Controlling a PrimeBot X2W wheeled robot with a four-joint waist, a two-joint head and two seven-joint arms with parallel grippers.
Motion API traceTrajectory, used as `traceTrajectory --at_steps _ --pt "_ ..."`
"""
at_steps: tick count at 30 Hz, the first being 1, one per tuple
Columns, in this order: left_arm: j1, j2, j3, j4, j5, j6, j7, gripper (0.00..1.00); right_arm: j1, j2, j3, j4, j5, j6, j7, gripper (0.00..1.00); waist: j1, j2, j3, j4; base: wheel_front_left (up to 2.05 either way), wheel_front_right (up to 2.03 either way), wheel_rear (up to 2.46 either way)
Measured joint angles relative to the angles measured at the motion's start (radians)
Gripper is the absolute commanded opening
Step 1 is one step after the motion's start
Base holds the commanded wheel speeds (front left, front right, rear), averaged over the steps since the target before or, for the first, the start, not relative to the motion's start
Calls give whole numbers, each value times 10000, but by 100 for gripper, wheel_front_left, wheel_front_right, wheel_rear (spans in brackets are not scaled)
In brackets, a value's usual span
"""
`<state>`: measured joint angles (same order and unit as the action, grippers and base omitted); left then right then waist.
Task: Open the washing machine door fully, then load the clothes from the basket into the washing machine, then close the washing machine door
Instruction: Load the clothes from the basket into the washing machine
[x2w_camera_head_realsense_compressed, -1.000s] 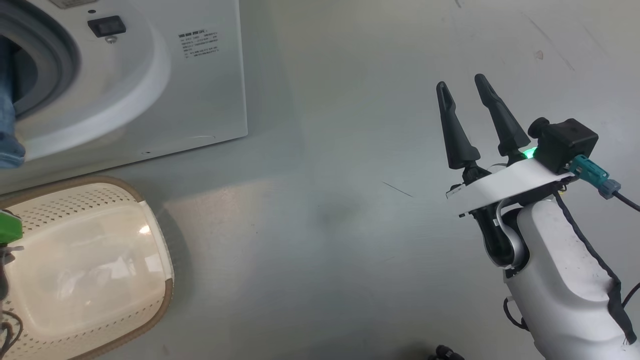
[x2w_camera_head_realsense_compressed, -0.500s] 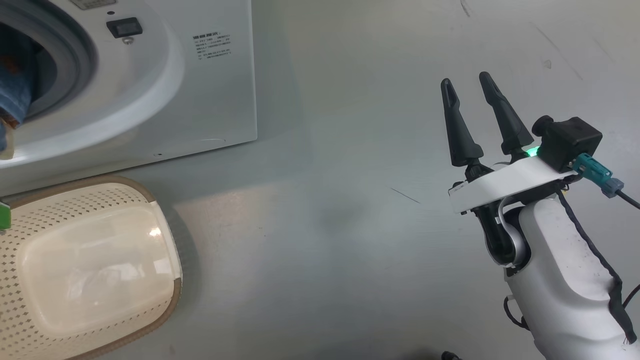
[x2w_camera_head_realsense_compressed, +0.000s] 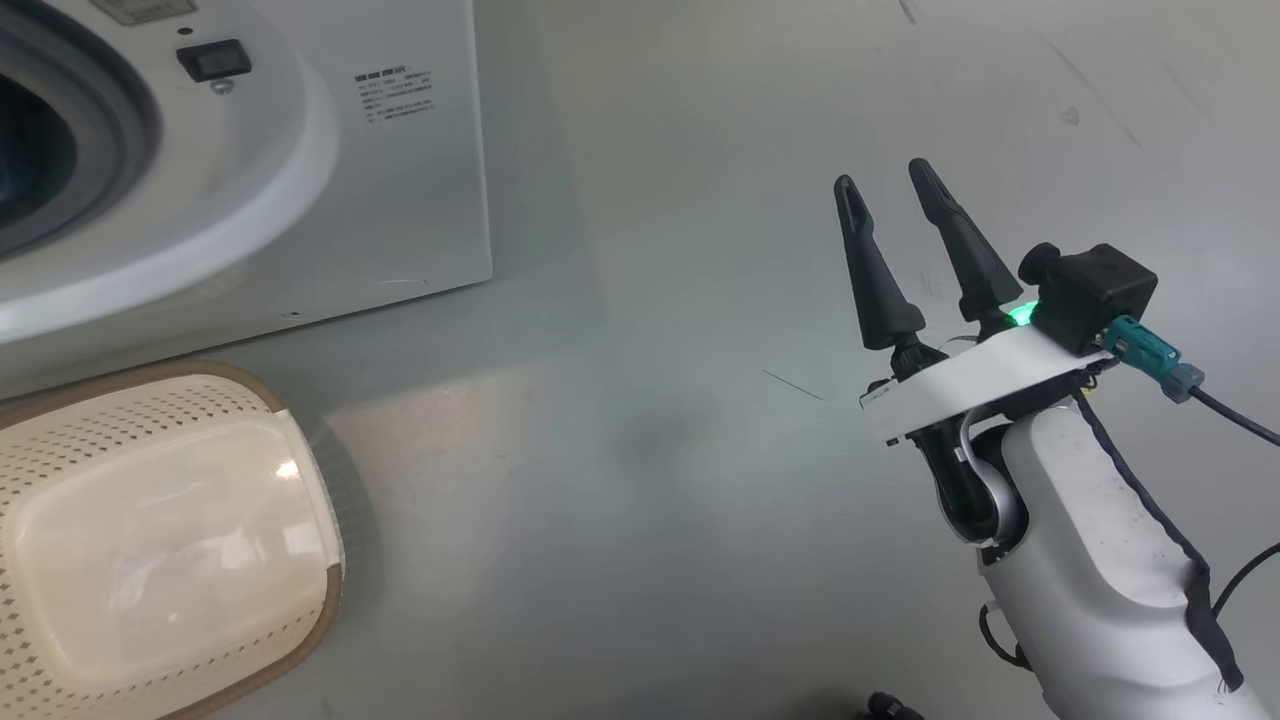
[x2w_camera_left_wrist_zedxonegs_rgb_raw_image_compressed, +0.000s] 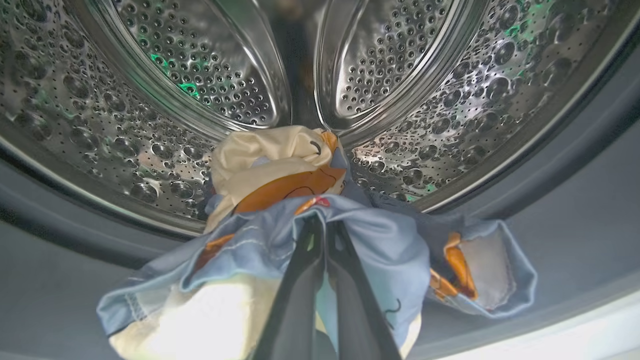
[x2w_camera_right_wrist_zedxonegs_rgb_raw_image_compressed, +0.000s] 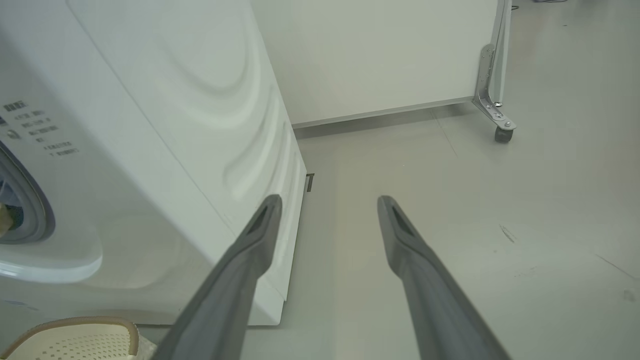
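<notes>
The white washing machine (x2w_camera_head_realsense_compressed: 380, 200) stands at the upper left with its mouth open; the washing machine door is out of view. In the left wrist view my left gripper (x2w_camera_left_wrist_zedxonegs_rgb_raw_image_compressed: 322, 225) is shut on the clothes (x2w_camera_left_wrist_zedxonegs_rgb_raw_image_compressed: 380, 240), a blue bundle with orange prints and a cream piece. The bundle hangs over the grey seal (x2w_camera_left_wrist_zedxonegs_rgb_raw_image_compressed: 575, 165) at the front of the steel drum (x2w_camera_left_wrist_zedxonegs_rgb_raw_image_compressed: 200, 75). The cream basket (x2w_camera_head_realsense_compressed: 120, 415) sits on the floor at the lower left with nothing in it. My right gripper (x2w_camera_head_realsense_compressed: 884, 174) is open over bare floor, far to the right of the machine, and holds nothing (x2w_camera_right_wrist_zedxonegs_rgb_raw_image_compressed: 330, 200).
A white panel on a castor (x2w_camera_right_wrist_zedxonegs_rgb_raw_image_compressed: 502, 132) stands behind and to the right of the machine. Grey floor (x2w_camera_head_realsense_compressed: 620, 480) stretches between the basket, the machine and my right arm. The basket's corner (x2w_camera_right_wrist_zedxonegs_rgb_raw_image_compressed: 75, 335) lies just below the machine's front.
The blue cloth that hung at the machine's mouth in the head view has gone inside. The green part of my left arm left the head view. The camera shifted slightly; the right gripper stays open.
</notes>
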<state>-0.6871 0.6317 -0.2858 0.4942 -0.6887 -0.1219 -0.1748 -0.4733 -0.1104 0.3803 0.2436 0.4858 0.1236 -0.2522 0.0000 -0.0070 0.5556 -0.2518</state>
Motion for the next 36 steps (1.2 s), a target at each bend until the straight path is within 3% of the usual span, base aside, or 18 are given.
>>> traceTrajectory --at_steps 11,14,22,28,29,31,36 --pt "-1707 752 -121 255 -725 0 2019 0 1 184 59 -73 111 0 0 100 0 0 385 -705 0 0 0" --pt "-2202 1218 -180 138 -773 0 2429 0 0 230 88 -111 173 0 0 100 0 0 562 -885 0 0 0" --pt "-3863 2142 -40 -619 -554 0 2130 0 -3 357 -35 -242 176 0 0 100 0 0 1105 -1348 0 0 0" --pt "-4198 2153 -347 -489 -376 0 1906 0 -10 433 -203 -265 176 0 0 100 0 0 1401 -1588 0 0 0" --pt "-4194 2136 -378 -286 -389 0 2069 23 -11 443 -205 -263 176 0 0 100 0 0 1425 -1607 0 0 0" --pt "-4133 2107 -579 105 -489 0 2539 100 -12 447 -219 -263 176 0 0 100 0 0 1441 -1614 0 0 0" --pt "-4066 1967 -853 696 -786 0 3030 100 -21 466 -318 -240 159 0 0 100 0 0 1390 -1546 0 0 0"
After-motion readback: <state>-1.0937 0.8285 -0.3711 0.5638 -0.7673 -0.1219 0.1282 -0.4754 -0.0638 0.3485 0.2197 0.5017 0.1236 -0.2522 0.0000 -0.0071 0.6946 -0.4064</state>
